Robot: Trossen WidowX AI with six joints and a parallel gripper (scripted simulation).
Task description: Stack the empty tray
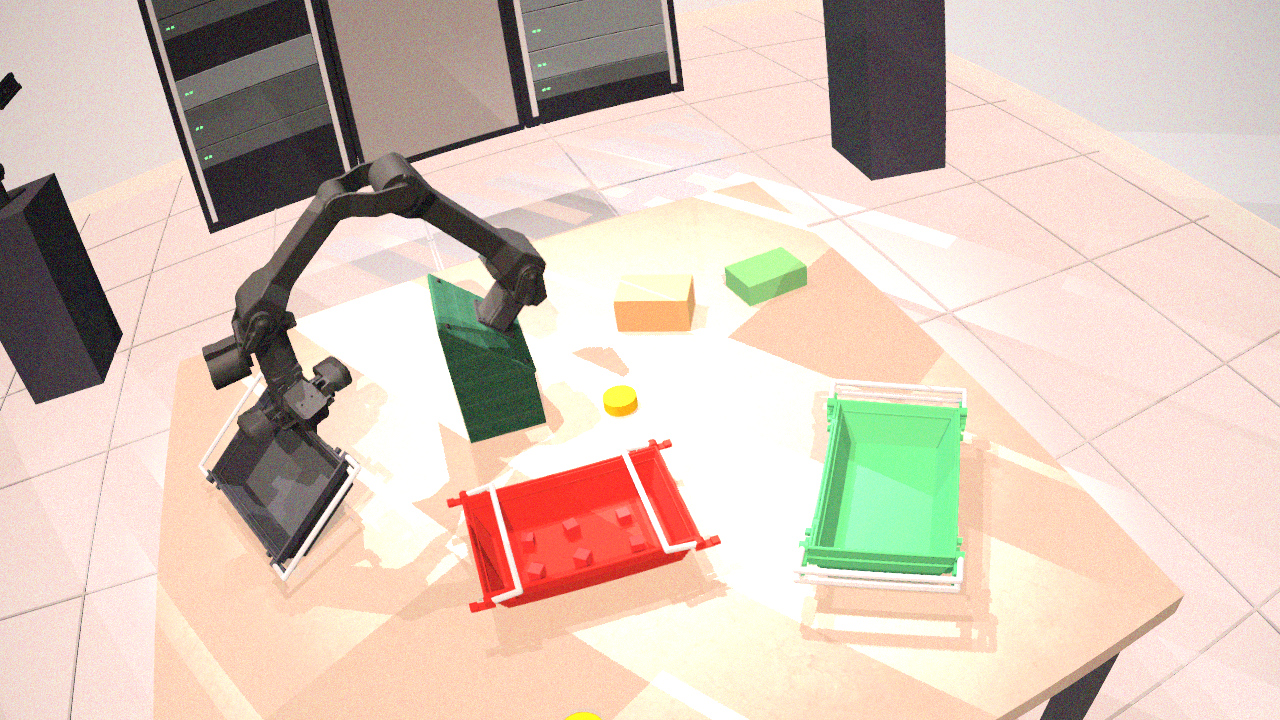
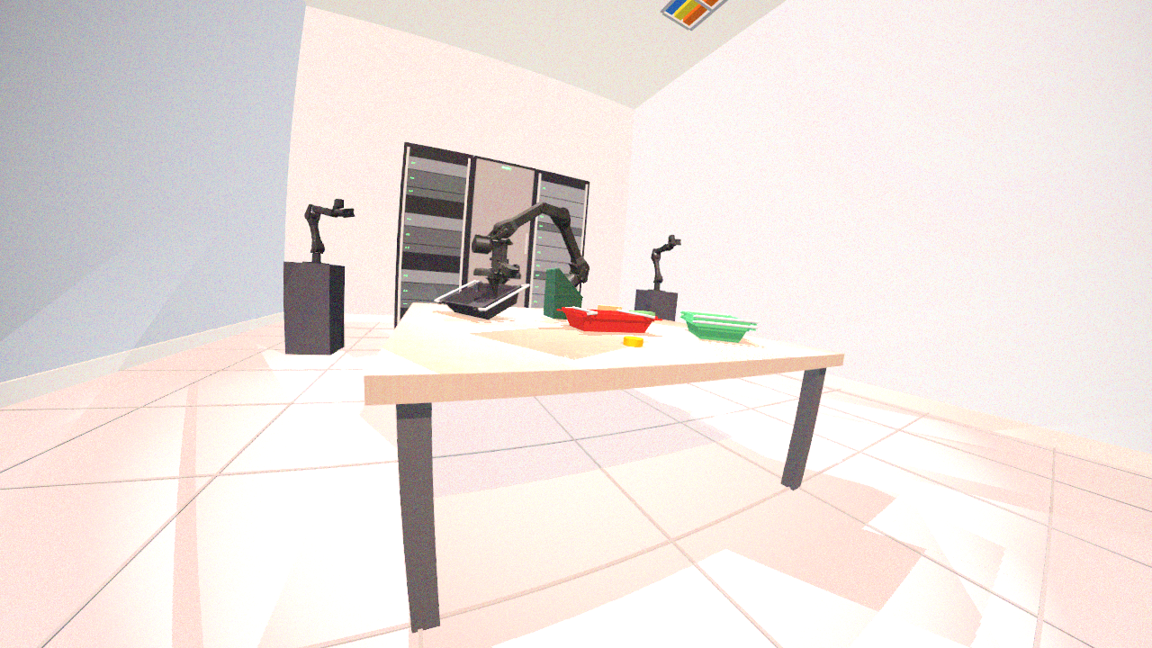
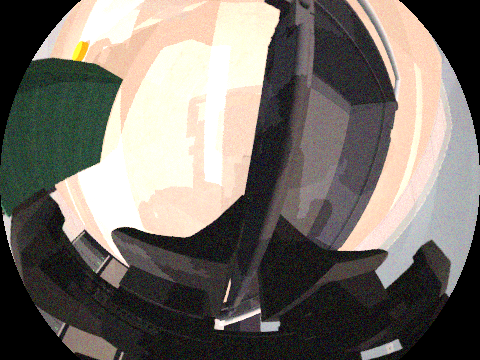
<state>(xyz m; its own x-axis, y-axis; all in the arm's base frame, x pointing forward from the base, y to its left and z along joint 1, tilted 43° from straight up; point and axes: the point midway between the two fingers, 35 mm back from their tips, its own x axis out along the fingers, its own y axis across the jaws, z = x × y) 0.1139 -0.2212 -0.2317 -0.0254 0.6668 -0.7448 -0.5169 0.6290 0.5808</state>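
Observation:
A red tray point(image 1: 563, 492) point(image 2: 612, 320) holds several small red blocks point(image 1: 582, 557). Its left wire bar point(image 1: 505, 539) and right wire bar point(image 1: 646, 501) lie across its top. An empty dark grey tray point(image 1: 286, 488) point(image 2: 475, 307) point(image 3: 370, 130) is at the left of the table, tilted, with its bars out over its ends. My gripper point(image 1: 310, 433) point(image 2: 495, 292) point(image 3: 251, 202) is shut on the back long wall of the dark tray, one finger inside and one outside. The arm hides part of that tray.
A dark green sloped block point(image 1: 492, 394) point(image 2: 560, 298) point(image 3: 55, 120) stands between arm and red tray. A yellow disc point(image 1: 619, 402) point(image 3: 80, 51), an orange block point(image 1: 653, 313) and a light green block point(image 1: 767, 275) lie behind. A green empty tray point(image 1: 895, 483) point(image 2: 719, 328) stands right.

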